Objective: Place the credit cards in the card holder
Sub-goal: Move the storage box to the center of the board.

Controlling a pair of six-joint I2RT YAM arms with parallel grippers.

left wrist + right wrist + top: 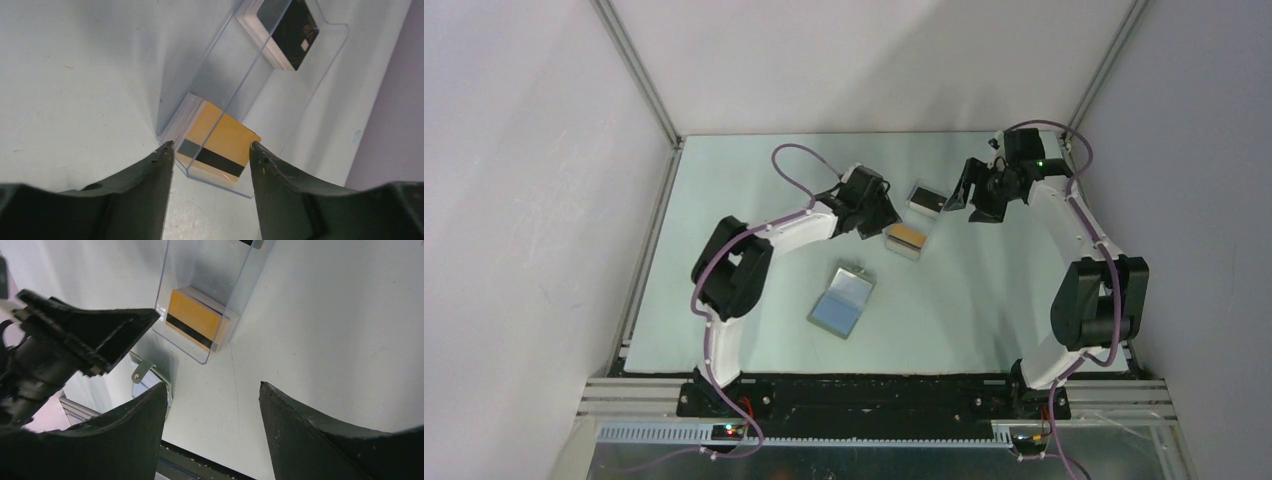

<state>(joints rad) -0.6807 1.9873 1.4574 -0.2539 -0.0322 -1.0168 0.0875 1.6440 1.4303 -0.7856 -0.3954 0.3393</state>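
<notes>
The card holder (842,300) lies open on the table, bluish-grey inside up; its snap tab (141,371) shows in the right wrist view. An orange-gold stack of credit cards (906,237) (220,142) (196,321) sits in the near end of a clear tray (250,65). A black-topped stack (924,197) (292,31) fills the far end. My left gripper (884,216) (210,152) is open, its fingertips (164,152) on either side of the tray's orange end, with nothing held. My right gripper (961,197) (212,390) hangs open and empty beside the black stack.
The left arm's gripper body (85,340) crosses the right wrist view close to the tray. White walls close in the table on three sides. The black base rail (874,392) runs along the near edge.
</notes>
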